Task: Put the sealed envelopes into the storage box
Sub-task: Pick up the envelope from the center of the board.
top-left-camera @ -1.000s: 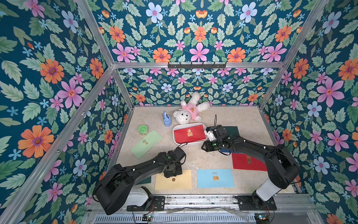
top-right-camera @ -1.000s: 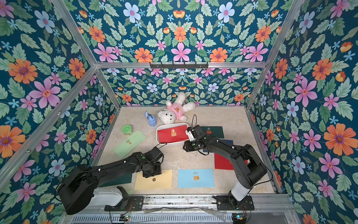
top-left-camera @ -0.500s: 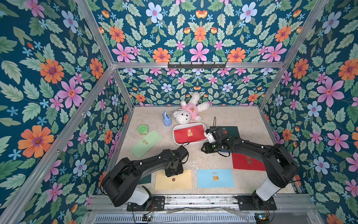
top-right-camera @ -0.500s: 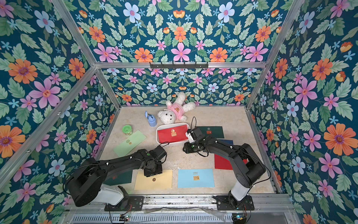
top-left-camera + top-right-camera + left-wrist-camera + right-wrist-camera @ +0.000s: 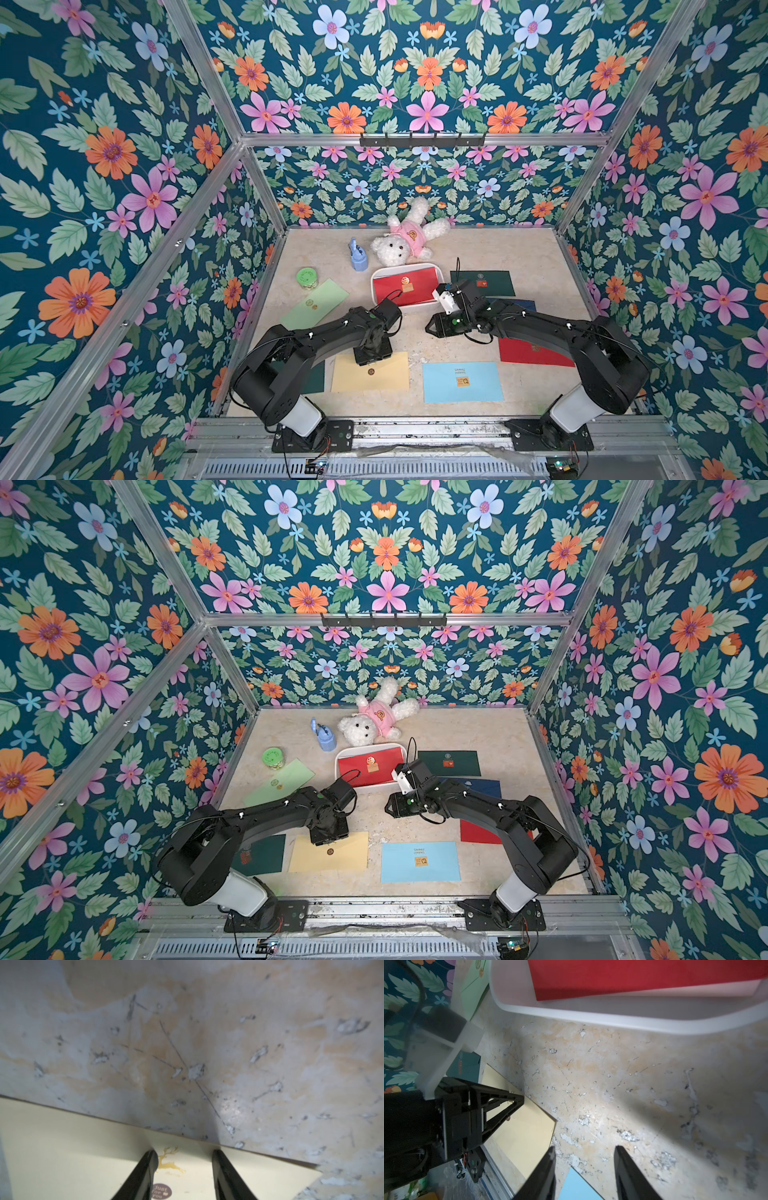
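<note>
In both top views the white storage box [image 5: 375, 286] [image 5: 338, 766] stands mid-table with a red envelope [image 5: 405, 286] lying in it. Loose sealed envelopes lie around it: yellow [image 5: 374, 376], light blue [image 5: 461, 381], red [image 5: 536, 352], navy [image 5: 521, 304], dark green [image 5: 482, 283] and light green [image 5: 316, 303]. My left gripper [image 5: 372, 360] points down at the yellow envelope's [image 5: 83, 1147] far edge. It is open, its fingers astride a gold deer print and the seal sticker [image 5: 162, 1190]. My right gripper [image 5: 430, 327] [image 5: 584, 1149] hovers open over bare table in front of the box [image 5: 591, 1018].
A white teddy bear [image 5: 405, 245], a small blue watering can [image 5: 358, 255] and a green-lidded jar [image 5: 306, 277] sit at the back. Another dark green envelope [image 5: 316, 376] lies partly under the left arm. Floral walls close in three sides.
The left arm's elbow has swung rightward while its gripper stays over the yellow envelope, jaws slightly narrower. The right arm has barely moved.
</note>
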